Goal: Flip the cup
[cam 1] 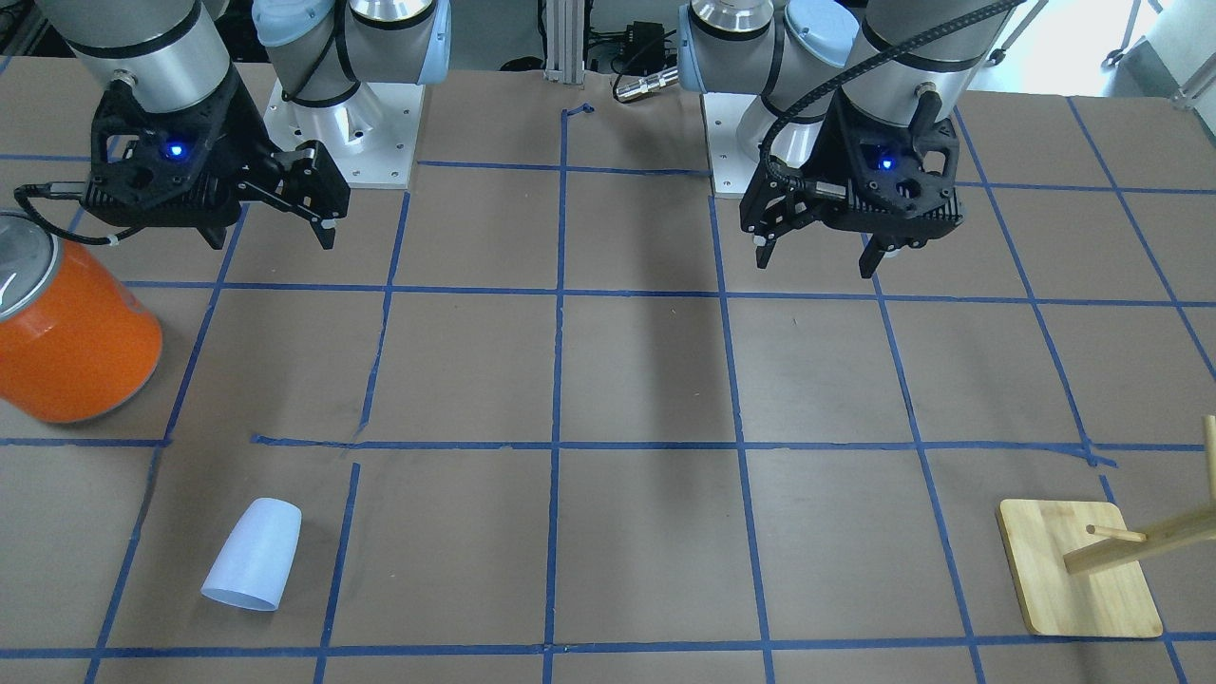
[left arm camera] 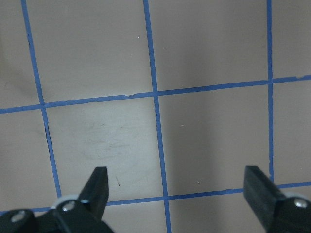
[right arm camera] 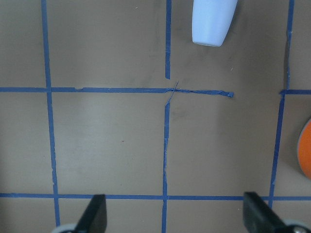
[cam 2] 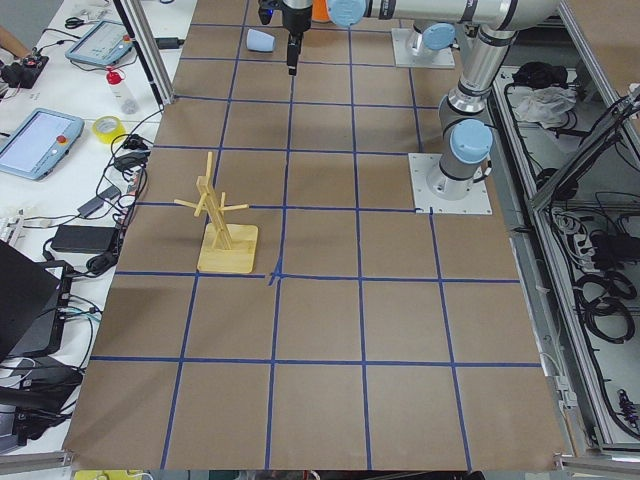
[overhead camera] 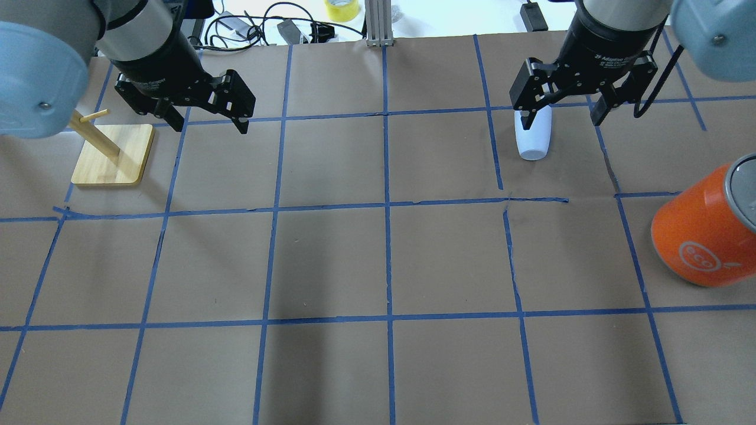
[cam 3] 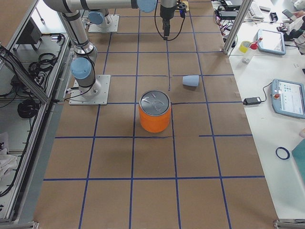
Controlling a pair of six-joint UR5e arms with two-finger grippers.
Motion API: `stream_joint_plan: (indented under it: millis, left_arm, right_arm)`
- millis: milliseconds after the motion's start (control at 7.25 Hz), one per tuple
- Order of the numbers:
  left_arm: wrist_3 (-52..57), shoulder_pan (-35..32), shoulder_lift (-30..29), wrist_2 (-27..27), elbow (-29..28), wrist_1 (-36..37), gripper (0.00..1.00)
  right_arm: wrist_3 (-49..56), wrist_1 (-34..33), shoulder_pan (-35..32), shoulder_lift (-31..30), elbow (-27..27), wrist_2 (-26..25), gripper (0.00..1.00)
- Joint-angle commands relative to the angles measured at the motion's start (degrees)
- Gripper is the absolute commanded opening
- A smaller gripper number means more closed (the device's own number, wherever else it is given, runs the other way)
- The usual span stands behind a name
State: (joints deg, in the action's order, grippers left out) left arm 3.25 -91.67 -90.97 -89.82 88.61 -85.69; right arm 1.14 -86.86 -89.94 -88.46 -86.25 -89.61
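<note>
A mug rack of pale wood (overhead camera: 115, 156) stands at the far left of the brown, blue-taped table (overhead camera: 331, 265). Just to its right the left gripper (overhead camera: 209, 124) hangs above bare paper, pointing straight down, its jaws spread wide and holding nothing. Further right the cup (overhead camera: 534, 144) appears to lie on its side in the far right part of the table, its wider rim turned away from the robot. The right gripper (overhead camera: 561, 121) hovers high and vertical on the robot's side of the cup, jaws likewise parted and empty. The orange can (overhead camera: 703, 236) sits at the right edge, well apart from the cup. The reach looks like the right arm's job. It would do best to travel out over the tumbler, turn its jaws across the tapered wall, come down at mid-body and close gently. The light plastic could roll or squirt away under a hard or off-centre pinch.
</note>
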Motion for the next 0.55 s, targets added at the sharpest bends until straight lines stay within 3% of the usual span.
stream_joint_plan:
  millis: [0,414]
  left_arm:
    - [0.0,0.0,0.0,0.0,-0.02,0.0,1.0]
    - [0.0,0.0,-0.09,0.0,-0.02,0.0,1.0]
  right_arm:
    - [-0.09,-0.15,0.12,0.04,-0.06,-0.04,1.0]
    - [-0.18,-0.77,0.12,0.04,-0.15,-0.04,1.0]
